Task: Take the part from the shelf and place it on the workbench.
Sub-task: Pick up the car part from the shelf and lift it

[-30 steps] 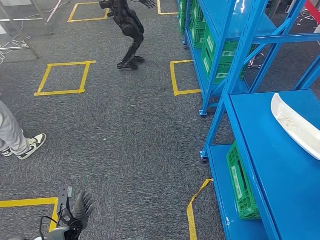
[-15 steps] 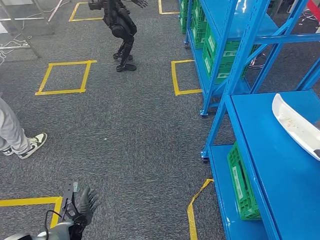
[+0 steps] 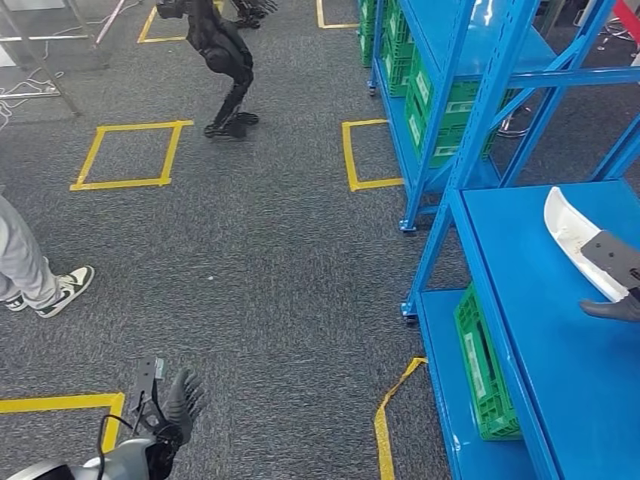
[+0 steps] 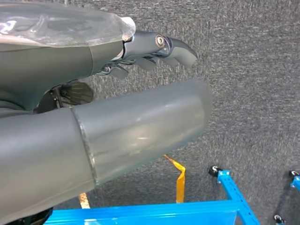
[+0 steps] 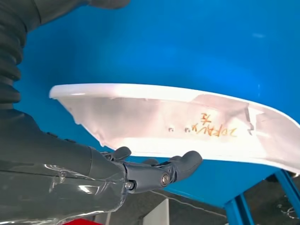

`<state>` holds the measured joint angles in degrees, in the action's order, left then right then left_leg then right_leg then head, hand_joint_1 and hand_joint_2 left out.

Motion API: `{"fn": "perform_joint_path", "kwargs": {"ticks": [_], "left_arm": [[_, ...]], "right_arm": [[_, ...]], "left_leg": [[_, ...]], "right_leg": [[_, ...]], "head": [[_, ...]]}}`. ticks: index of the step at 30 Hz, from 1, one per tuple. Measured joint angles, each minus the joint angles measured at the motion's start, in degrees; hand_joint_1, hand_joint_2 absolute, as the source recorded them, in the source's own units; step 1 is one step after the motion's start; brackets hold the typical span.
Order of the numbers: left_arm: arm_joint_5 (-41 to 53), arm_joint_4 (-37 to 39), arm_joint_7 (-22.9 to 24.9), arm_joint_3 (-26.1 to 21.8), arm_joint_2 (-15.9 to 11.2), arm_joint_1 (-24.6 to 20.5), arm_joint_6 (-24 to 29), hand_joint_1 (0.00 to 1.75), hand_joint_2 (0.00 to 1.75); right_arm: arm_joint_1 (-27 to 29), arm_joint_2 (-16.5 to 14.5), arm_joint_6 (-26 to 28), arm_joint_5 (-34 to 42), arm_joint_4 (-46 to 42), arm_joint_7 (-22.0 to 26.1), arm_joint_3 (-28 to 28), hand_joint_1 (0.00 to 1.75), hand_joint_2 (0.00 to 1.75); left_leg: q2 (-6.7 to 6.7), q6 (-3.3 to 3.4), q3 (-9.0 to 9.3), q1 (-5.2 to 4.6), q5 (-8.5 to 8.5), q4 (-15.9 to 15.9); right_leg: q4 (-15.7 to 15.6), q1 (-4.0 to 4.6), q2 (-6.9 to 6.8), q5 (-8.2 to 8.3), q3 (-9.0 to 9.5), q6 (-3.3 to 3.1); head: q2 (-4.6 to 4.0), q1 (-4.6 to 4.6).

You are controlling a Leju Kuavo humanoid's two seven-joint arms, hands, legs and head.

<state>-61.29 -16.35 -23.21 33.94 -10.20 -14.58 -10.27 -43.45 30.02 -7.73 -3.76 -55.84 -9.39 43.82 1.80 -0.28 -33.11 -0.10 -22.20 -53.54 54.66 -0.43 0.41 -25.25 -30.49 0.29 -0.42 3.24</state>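
Observation:
The white curved part (image 3: 577, 240) lies on the blue shelf (image 3: 528, 320) at the right of the head view. My right hand (image 3: 613, 282) reaches in from the right edge and covers the part's near end. In the right wrist view the part (image 5: 159, 117), with orange writing on it, sits between my thumb and my dark fingers (image 5: 166, 171). The fingers are stretched out along its edge and do not grip it. My left hand (image 3: 175, 408) hangs low over the carpet with its fingers (image 4: 159, 49) apart and nothing in it.
A black humanoid robot (image 3: 219, 55) walks at the far side of the carpet. A person's leg and shoe (image 3: 45, 285) are at the left. Green crates (image 3: 483, 365) sit under the shelf. A second blue rack (image 3: 453, 70) stands behind. Yellow tape squares (image 3: 128, 155) mark the floor.
My right hand has come into the head view at the part on the shelf. The black robot has stepped to the left. My left hand has drifted slightly right.

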Motion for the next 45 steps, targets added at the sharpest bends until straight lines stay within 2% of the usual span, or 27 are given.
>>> {"fn": "perform_joint_path", "kwargs": {"ticks": [8, 15, 32, 33, 36, 37, 45], "left_arm": [[0.05, 0.02, 0.04, 0.00, 0.21, -0.16, 0.03, 0.00, 0.00], [0.15, 0.02, 0.20, 0.00, 0.26, -0.24, 0.09, 0.00, 0.00], [0.28, 0.02, 0.23, 0.00, 0.28, -0.31, 0.10, 0.00, 0.00], [0.32, 0.02, 0.24, 0.00, 0.28, -0.32, 0.09, 0.00, 0.00], [0.49, 0.02, 0.36, 0.00, 0.29, -0.34, 0.09, 0.00, 0.00], [0.53, 0.02, 0.42, 0.00, 0.30, -0.36, 0.09, 0.00, 0.00], [0.69, 0.02, 0.64, 0.00, 0.43, -0.43, 0.09, 0.00, 0.00]], "right_arm": [[-2.22, -3.25, 0.70, -2.46, 7.50, 1.43, 2.32, 0.00, 1.75], [-4.10, -5.58, 1.63, -7.69, 12.97, 1.70, 3.96, 0.00, 1.75], [-5.68, -7.93, 2.97, -12.01, 21.47, 1.05, 5.48, 0.00, 1.75], [-5.74, -8.00, 3.11, -12.30, 21.75, 0.91, 5.53, 0.08, 1.75], [-6.09, -8.20, 3.62, -13.13, 22.48, 0.44, 5.63, 1.39, 1.75], [-6.24, -8.27, 3.73, -13.30, 22.73, 0.33, 5.66, 1.75, 1.75], [-6.98, -8.83, 4.17, -13.73, 24.05, 0.10, 5.73, 1.75, 1.75]], "left_leg": [[0.01, 0.00, 0.00, 0.00, 0.00, 0.00], [0.00, 0.00, 0.02, 0.00, 0.00, -0.01], [-0.01, 0.00, 0.04, 0.00, 0.00, -0.02], [-0.01, 0.00, 0.05, 0.00, 0.00, -0.02], [-0.01, 0.00, 0.05, 0.00, 0.00, -0.02], [-0.01, 0.00, 0.05, 0.00, 0.00, -0.02], [-0.01, 0.00, 0.06, 0.00, 0.00, -0.02]], "right_leg": [[0.00, 0.00, -0.01, 0.00, 0.00, 0.00], [-0.01, -0.01, -0.01, 0.00, 0.00, 0.00], [-0.01, -0.01, 0.01, 0.01, 0.02, 0.00], [-0.01, -0.01, 0.01, 0.01, 0.02, 0.00], [-0.01, -0.01, 0.01, 0.01, 0.02, 0.00], [-0.01, -0.01, 0.01, 0.01, 0.02, 0.00], [-0.01, -0.01, 0.01, 0.01, 0.03, 0.00]], "head": [[0.00, 0.00], [0.00, 0.01], [0.00, 0.01], [0.00, 0.01], [0.00, 0.01], [0.00, 0.01], [0.00, 0.01]]}}
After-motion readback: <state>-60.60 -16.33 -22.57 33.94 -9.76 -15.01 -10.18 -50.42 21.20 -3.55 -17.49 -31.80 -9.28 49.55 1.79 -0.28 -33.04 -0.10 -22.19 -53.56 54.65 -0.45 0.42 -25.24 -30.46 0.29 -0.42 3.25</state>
